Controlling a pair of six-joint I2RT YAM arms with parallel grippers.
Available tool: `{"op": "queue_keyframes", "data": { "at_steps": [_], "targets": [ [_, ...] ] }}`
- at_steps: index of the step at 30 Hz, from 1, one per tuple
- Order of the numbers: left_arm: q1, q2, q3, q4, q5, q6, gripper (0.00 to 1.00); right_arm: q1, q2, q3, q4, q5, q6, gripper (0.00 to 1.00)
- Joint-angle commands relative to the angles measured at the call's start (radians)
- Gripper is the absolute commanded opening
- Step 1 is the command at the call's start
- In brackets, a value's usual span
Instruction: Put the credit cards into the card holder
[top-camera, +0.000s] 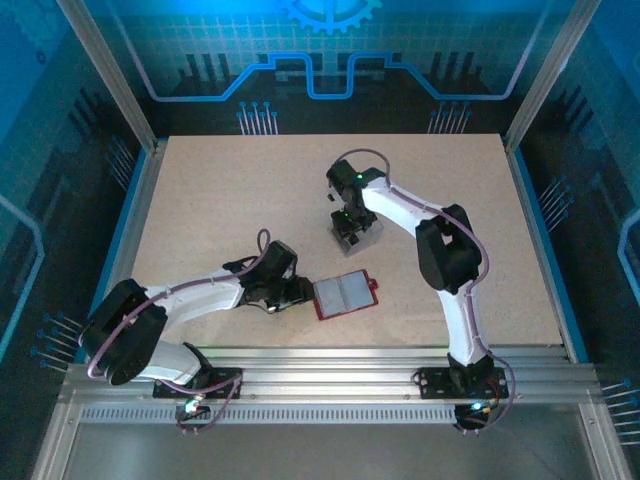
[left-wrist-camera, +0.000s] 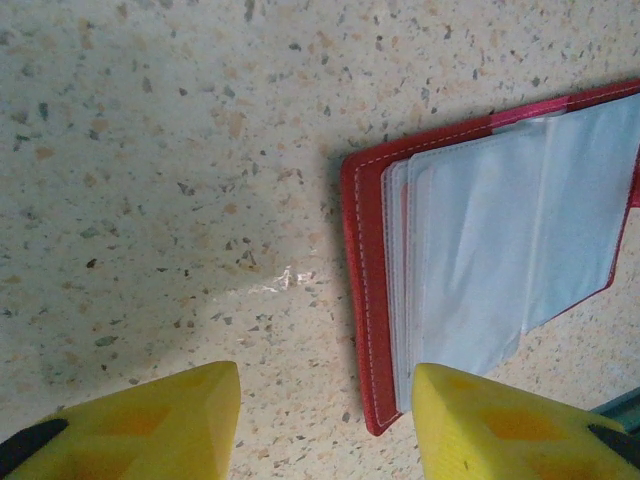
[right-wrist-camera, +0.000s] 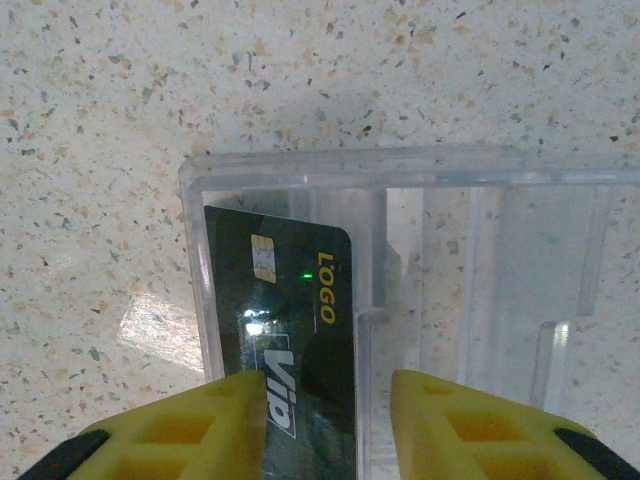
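The card holder (top-camera: 346, 294) lies open on the table, a red wallet with pale grey pockets (left-wrist-camera: 500, 240) facing up. My left gripper (top-camera: 300, 293) sits low at its left edge, open. In the left wrist view the red corner (left-wrist-camera: 378, 420) lies between the yellow fingers, and the right finger (left-wrist-camera: 510, 425) overlaps the pockets. A dark credit card (right-wrist-camera: 290, 300) with gold "LOGO" lettering stands in the left slot of a clear plastic box (right-wrist-camera: 480, 180). My right gripper (right-wrist-camera: 325, 420) hangs open over it. Its left finger (right-wrist-camera: 215, 425) overlaps the card; the right finger stands apart from the card's edge.
The clear box (top-camera: 365, 232) stands mid-table, just behind the wallet. Its right-hand compartments (right-wrist-camera: 520, 270) look empty. The speckled tabletop (top-camera: 220, 190) is walled by metal posts and blue panels on three sides, with a rail along the near edge.
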Motion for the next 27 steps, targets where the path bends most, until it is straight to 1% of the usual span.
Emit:
{"op": "queue_keyframes", "data": {
  "at_steps": [1, 7, 12, 16, 18, 22, 27],
  "targets": [
    [0.006, 0.008, 0.006, -0.007, 0.015, -0.012, 0.50, 0.015, 0.035, -0.021, -0.027, -0.010, -0.016, 0.40],
    [0.005, 0.011, 0.011, -0.010, 0.010, -0.011, 0.50, 0.041, 0.067, -0.050, -0.025, 0.076, -0.013, 0.41],
    [0.006, 0.011, 0.008, -0.014, 0.007, -0.011, 0.50, 0.048, 0.043, -0.087, -0.002, 0.105, 0.001, 0.38],
    [0.006, 0.012, 0.006, -0.010, 0.007, -0.014, 0.49, 0.048, 0.016, -0.079, -0.006, 0.100, -0.002, 0.29],
    [0.006, 0.013, 0.005, -0.004, 0.009, -0.017, 0.49, 0.048, 0.007, -0.066, -0.015, 0.101, -0.004, 0.27],
    [0.006, 0.014, 0.002, -0.002, 0.009, -0.019, 0.48, 0.047, 0.008, -0.023, -0.043, 0.105, -0.013, 0.21],
    [0.005, 0.012, -0.001, -0.007, 0.009, -0.015, 0.48, 0.051, 0.002, 0.011, -0.072, 0.105, -0.013, 0.17]
  ]
}}
